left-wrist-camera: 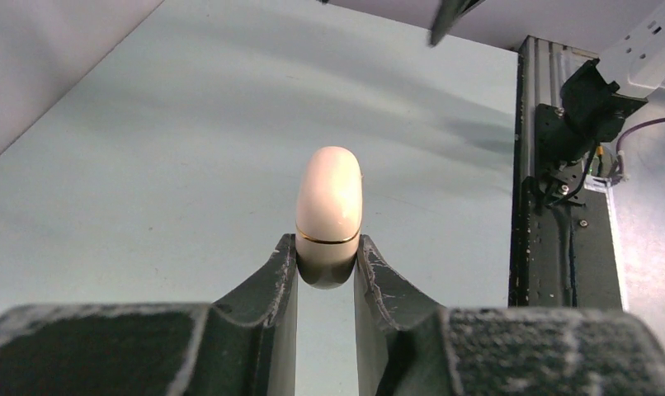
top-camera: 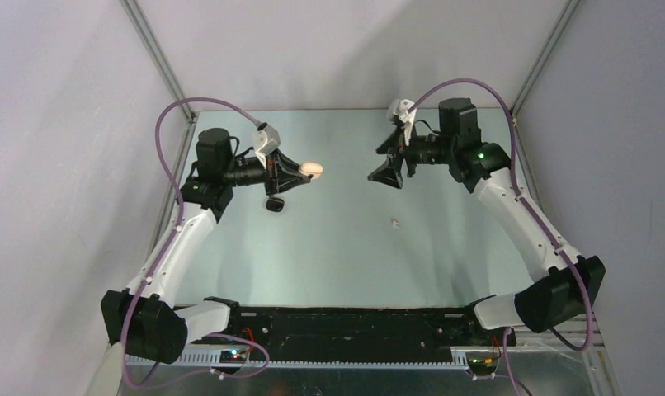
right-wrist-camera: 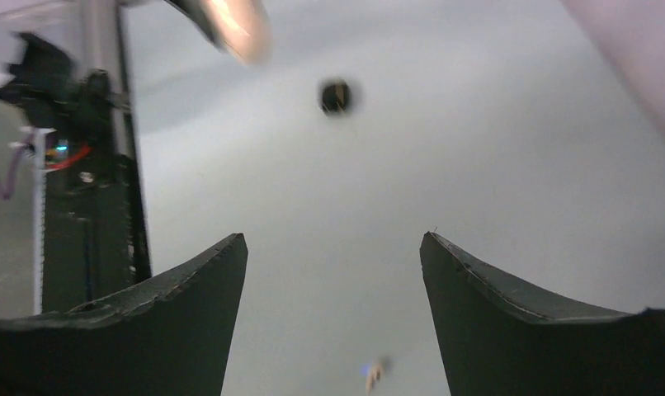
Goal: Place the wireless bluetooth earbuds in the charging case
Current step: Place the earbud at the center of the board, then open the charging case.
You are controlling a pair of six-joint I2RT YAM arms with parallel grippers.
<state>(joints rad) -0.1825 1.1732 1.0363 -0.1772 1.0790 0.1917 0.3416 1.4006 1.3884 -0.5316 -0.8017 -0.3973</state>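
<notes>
Beige charging case (left-wrist-camera: 329, 198), pinched — left gripper (left-wrist-camera: 327, 262)

Pale green table (top-camera: 346, 264) between grey walls (top-camera: 57, 124), black rail (top-camera: 354, 318) along its near edge.

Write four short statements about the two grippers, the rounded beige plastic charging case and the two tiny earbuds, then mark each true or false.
1. The left gripper is shut on the rounded beige plastic charging case. True.
2. The right gripper is clamped on an earbud. False: its jaws stand wide open with nothing between them.
3. The tiny pale earbud lies on the table, apart from both grippers. True.
4. The small dark earbud sits inside the case. False: it lies out on the table, close to the left gripper.
</notes>
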